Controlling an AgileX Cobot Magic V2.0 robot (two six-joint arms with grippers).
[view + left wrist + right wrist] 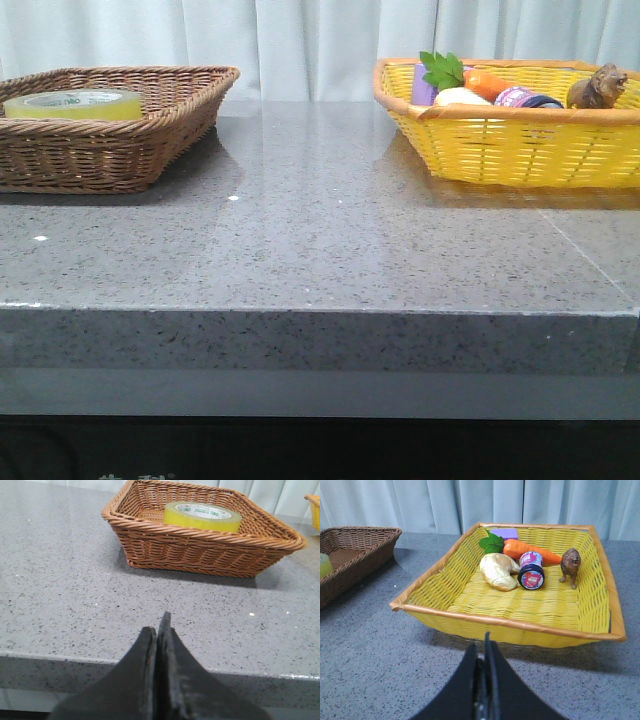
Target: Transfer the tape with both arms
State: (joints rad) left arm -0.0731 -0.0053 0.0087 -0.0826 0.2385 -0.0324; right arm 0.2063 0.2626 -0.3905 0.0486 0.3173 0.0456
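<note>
Tape (202, 516): lies flat in the brown basket (200, 555), toward the back, hole up. Also seen in the front view, at the left end of the table (320, 230).
Look of tape: see-through yellow, wide, with a white ring inside and small green letters.
Left gripper (159, 635): pressed shut, holds nothing. Hangs over the near table edge, well apart from the brown basket, pointing at it.
Right gripper (486, 652): pressed shut too, holds nothing. Sits just in front of the yellow basket (505, 625).
Yellow basket: holds a carrot (530, 552), a pale bread-like thing (497, 571), a small jar (531, 570), a little lion toy (570, 565) and a purple block (504, 532). Free floor at the near side.
Step now: nothing started yet, by the look of it. Tape not touched.
How tape will handle: likely light and stiff. Round and smooth on the outside, so maybe slippery. Not easy to break. Sticky only at a loose end, and none can be seen.
Where to hold: probably best across the wall of the roll, one finger in the hole, one outside. Must open first.
Watch out: basket rim stands higher than the tape's bottom, so better to come in from above.
Hand-over: likely in the middle of the table, with the second gripper taking a free part of the ring.
</note>
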